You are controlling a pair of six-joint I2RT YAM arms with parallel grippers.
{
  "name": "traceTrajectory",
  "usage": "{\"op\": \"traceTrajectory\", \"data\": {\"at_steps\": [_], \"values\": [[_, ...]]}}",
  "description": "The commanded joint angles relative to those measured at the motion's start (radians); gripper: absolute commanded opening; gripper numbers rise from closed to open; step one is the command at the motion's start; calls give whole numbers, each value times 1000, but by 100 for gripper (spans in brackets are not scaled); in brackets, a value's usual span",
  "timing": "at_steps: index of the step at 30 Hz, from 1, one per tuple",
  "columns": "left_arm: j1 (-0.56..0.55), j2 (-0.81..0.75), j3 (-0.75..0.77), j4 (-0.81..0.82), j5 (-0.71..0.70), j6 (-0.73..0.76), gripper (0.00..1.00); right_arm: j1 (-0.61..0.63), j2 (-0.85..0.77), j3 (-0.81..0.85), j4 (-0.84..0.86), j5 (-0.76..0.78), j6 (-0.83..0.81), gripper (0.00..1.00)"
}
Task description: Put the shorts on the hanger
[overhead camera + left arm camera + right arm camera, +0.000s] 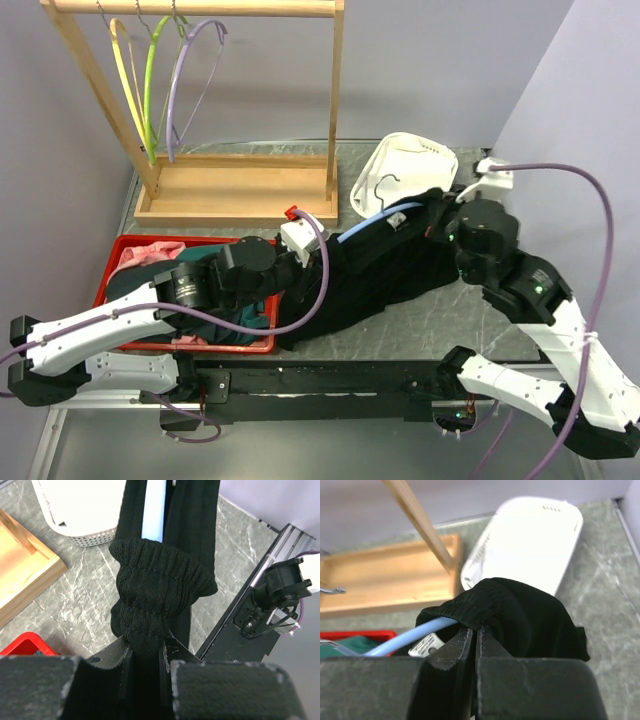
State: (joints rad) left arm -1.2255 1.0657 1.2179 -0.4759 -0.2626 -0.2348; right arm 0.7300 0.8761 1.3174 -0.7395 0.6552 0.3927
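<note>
Bin [110, 285], red, sits at the left near edge of the worktop [420, 320] with pink cloth [135, 257] and teal cloth [245, 318] in it. Behind it, in the far left corner, a wooden rack [240, 190] carries spare hangers [147, 90]. Just right of the bin, the left gripper [147, 655] has its jaws closed on a bunched, ribbed band of the shorts [380, 275]. From there the black fabric runs across the middle of the worktop, stretched toward the right arm. The hanger [372, 222] lies along the far edge of the shorts. One pale blue arm goes in under the fabric, which both wrist views show, and its hook lies over the white basket [440, 150] at the far edge. Further right, the right gripper [476, 632] is pinched tight on the other end of the shorts. The blue arm comes out of the cloth just left of its fingers; whether it is caught in the pinch too I cannot tell.
</note>
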Motion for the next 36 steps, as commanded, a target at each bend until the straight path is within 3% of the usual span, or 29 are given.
{"op": "traceTrajectory", "data": {"at_steps": [1, 3, 4, 6, 9, 14, 15, 21, 23, 25, 29, 36], "values": [[1, -70, 80, 77, -64, -28, 1, -17, -14, 59, 52, -99, -32, 16], [1, -91, 98, 77, -76, -28, 1, -15, -41, 10, 87, -196, -38, 39], [1, -98, 107, 73, -84, -26, 1, -17, -55, -7, 121, -204, -40, 59], [1, -115, 138, 59, -93, -17, 1, -17, -100, -42, 149, -148, -35, 79], [1, -121, 198, 8, -121, -6, 1, -24, -141, -55, 187, -57, -34, 86], [1, -145, 278, -49, -148, 5, 1, -110, -120, -38, 216, -15, 15, 90], [1, -150, 287, -53, -147, 6, 1, -172, -109, -37, 221, -34, 30, 90], [1, -177, 374, -102, -119, 22, 1, -475, -14, -98, 342, -426, 116, 90], [1, -177, 408, -113, -109, 28, 1, -604, 21, -136, 463, -628, 162, 90], [1, -177, 440, -133, -119, 29, 1, -674, 78, -193, 591, -721, 230, 90], [1, -171, 453, -153, -162, 19, 1, -655, 191, -262, 762, -946, 316, 81], [1, -190, 399, -124, -303, -17, 1, -408, 323, -351, 1012, -991, 321, 81]]}}
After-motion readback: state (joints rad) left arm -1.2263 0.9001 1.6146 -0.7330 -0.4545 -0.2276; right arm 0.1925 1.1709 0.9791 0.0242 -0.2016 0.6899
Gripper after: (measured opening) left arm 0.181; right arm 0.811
